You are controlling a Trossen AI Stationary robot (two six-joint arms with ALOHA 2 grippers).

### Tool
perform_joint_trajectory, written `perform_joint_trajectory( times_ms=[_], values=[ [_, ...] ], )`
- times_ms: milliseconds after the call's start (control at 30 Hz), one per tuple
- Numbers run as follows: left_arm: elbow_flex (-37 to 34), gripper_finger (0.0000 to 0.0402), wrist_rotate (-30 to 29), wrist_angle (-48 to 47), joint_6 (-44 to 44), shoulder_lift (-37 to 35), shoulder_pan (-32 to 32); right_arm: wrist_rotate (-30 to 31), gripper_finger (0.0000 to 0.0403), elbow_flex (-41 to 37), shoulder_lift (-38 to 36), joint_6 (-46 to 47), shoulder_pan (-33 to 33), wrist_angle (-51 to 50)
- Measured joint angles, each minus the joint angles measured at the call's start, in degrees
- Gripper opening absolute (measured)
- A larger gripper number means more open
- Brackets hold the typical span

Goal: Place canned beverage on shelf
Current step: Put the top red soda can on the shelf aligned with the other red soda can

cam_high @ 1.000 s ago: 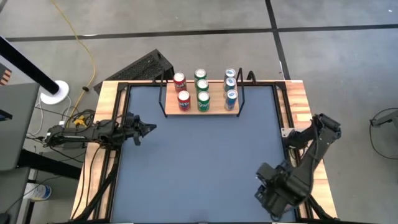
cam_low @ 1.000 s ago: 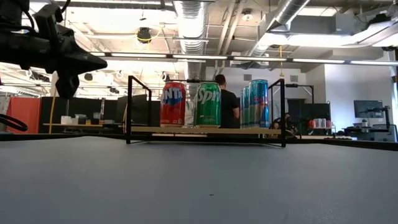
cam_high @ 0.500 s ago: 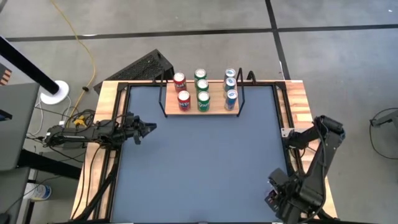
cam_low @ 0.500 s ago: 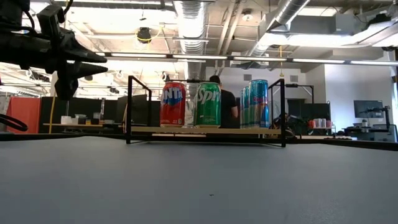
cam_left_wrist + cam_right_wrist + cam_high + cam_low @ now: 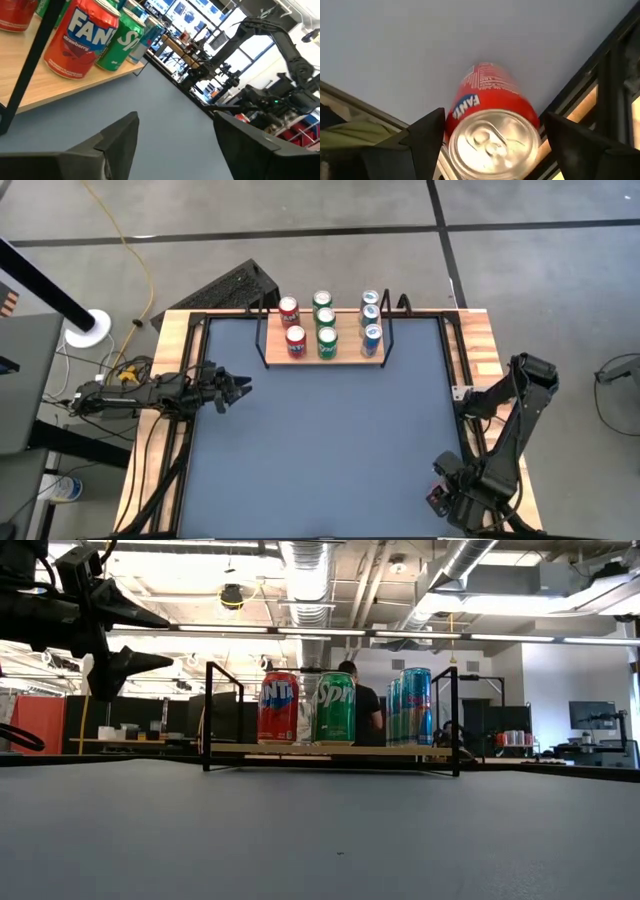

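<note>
The red Fanta can (image 5: 490, 125) sits between the two fingers of the right gripper (image 5: 490, 137), which stand wide on each side of it; if they press it I cannot tell. This gripper (image 5: 468, 498) is at the near right corner of the table (image 5: 320, 440), well apart from the shelf (image 5: 325, 358). The shelf stands at the far edge and carries two red cans (image 5: 292, 325), three green cans (image 5: 326, 325) and three blue cans (image 5: 371, 320). The left gripper (image 5: 238, 387) hovers over the left side of the table with its fingers spread and nothing between them.

The table top is dark blue-grey with a light wood border. Behind it the low view shows a workshop with ceiling pipes (image 5: 310, 570) and a person (image 5: 362, 705) behind the shelf.

One second ago the left gripper was pressed together; now it has opened. The right arm has moved from a place more inside the table back to the corner.
</note>
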Motion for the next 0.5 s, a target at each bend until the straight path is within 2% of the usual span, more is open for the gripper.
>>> perform_joint_trajectory(
  times_ms=[167, 333, 500],
  values=[
    [0.0, 0.0259, 1.9, -0.3, 0.0, 0.0, 0.0, -3.4, 0.0326, -4.4, -0.2, 0.4, -0.2, 7.6],
    [0.0, 0.0259, 5.6, -0.6, 1.1, 0.0, 0.0, -4.6, 0.0326, -4.5, 0.2, 0.5, -0.5, 8.8],
    [1.3, 0.0253, 11.8, -1.4, 2.0, 0.2, 0.0, -7.3, 0.0326, -4.5, 0.1, 2.3, -0.8, 10.5]
  ],
)
